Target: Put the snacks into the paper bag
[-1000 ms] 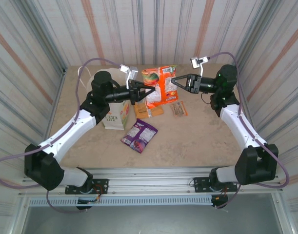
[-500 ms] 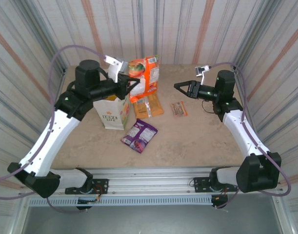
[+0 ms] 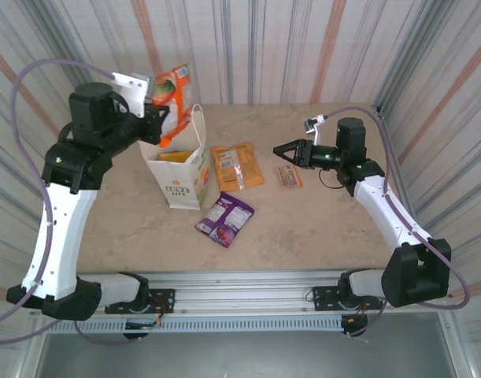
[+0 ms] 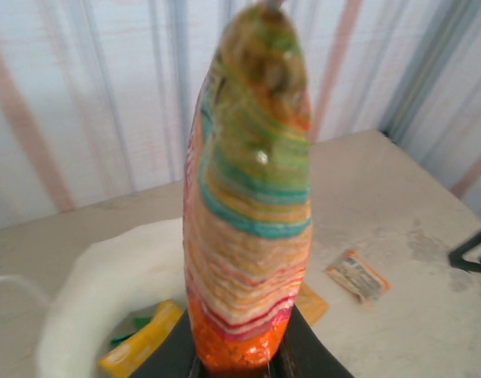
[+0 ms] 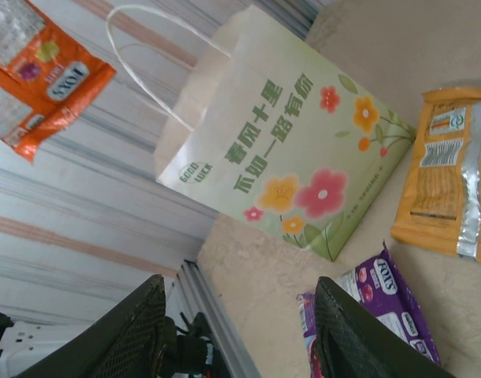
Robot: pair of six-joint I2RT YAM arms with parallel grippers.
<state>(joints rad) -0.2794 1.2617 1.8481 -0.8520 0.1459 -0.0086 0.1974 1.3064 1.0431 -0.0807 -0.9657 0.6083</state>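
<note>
Step in hand: one snack is being loaded into the bag. The left gripper [image 3: 160,120] is clamped on the side edge of an orange packet [image 3: 174,88]. The packet is held upright above the far-left rim of the bag [image 3: 182,186], clear of the paper. In the left wrist view the packet [image 4: 248,197] is seen edge-on, rising from the gripper [image 4: 238,358], with the white rim of the bag [image 4: 98,291] below and to the left.

The right gripper [image 3: 281,152] stands with jaws apart and nothing between them, well above the desk [image 3: 319,228], just beside the bar [image 3: 288,176].

Next move, as judged: the packet is to be brought over the middle of the mouth, turned along its long side, lowered past the handles, then released. The rim is thin and is likely to fold if struck.

The bag stands upright at left centre of the desk, mouth open. It is white, with flowers and green lettering on the side [image 5: 287,157]. Something yellow and green [image 4: 142,346] is seen inside.

Left on the desk: a second orange packet [image 3: 237,165], a purple packet [image 3: 224,219] and the bar.
</note>
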